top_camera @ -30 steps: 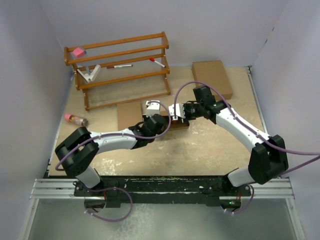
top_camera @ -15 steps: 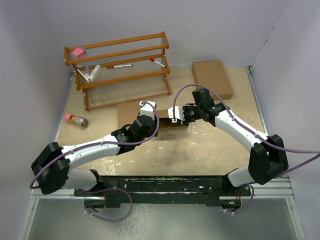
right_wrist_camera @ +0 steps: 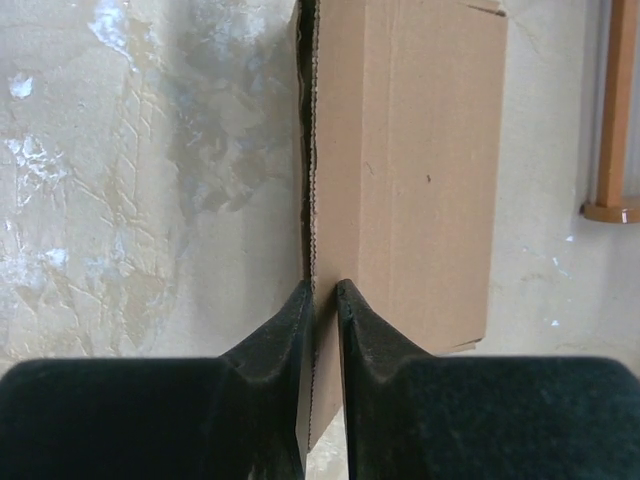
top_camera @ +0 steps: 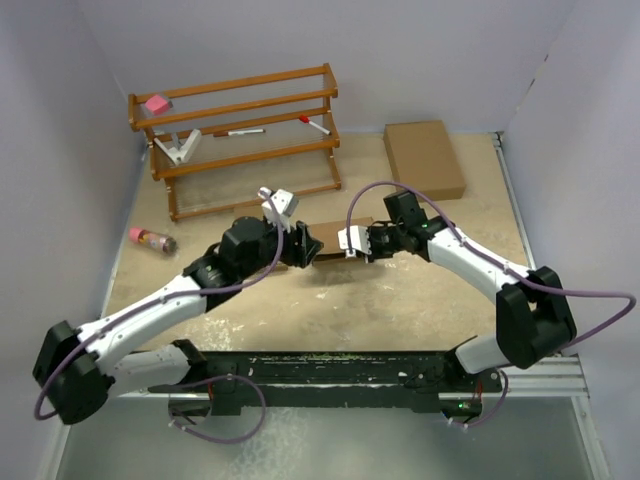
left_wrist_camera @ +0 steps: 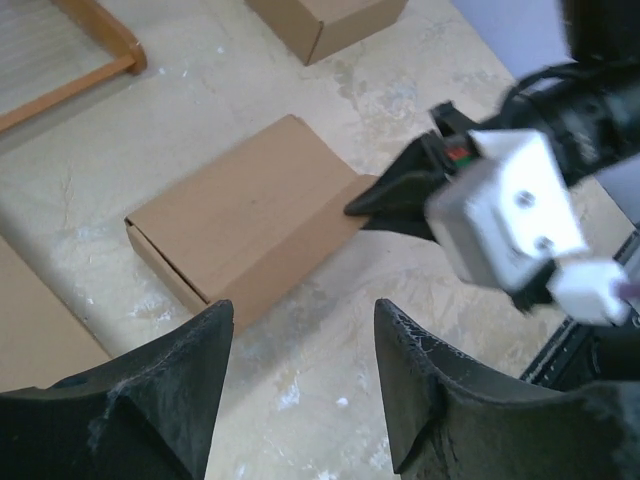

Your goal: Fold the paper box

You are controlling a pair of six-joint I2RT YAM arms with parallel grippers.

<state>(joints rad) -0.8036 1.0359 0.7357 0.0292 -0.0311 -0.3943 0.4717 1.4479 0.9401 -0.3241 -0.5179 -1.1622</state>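
Observation:
The paper box (top_camera: 330, 243) is folded into a slim brown box lying on the table between my two grippers. It shows whole in the left wrist view (left_wrist_camera: 240, 220) and from its end in the right wrist view (right_wrist_camera: 410, 170). My right gripper (top_camera: 344, 246) is shut on the box's near long edge (right_wrist_camera: 322, 292); its black fingers (left_wrist_camera: 385, 195) show at the box's right corner. My left gripper (top_camera: 310, 246) is open and empty (left_wrist_camera: 300, 318), held just off the box's left end and not touching it.
A wider brown box (top_camera: 425, 158) lies at the back right (left_wrist_camera: 320, 20). A wooden rack (top_camera: 240, 135) with small items stands at the back left. A flat brown box (left_wrist_camera: 40, 330) lies under my left arm. A pink bottle (top_camera: 150, 239) lies far left.
My left gripper has let go of the box and risen, its arm stretching out. My right gripper keeps its hold on the box, shifted slightly lower.

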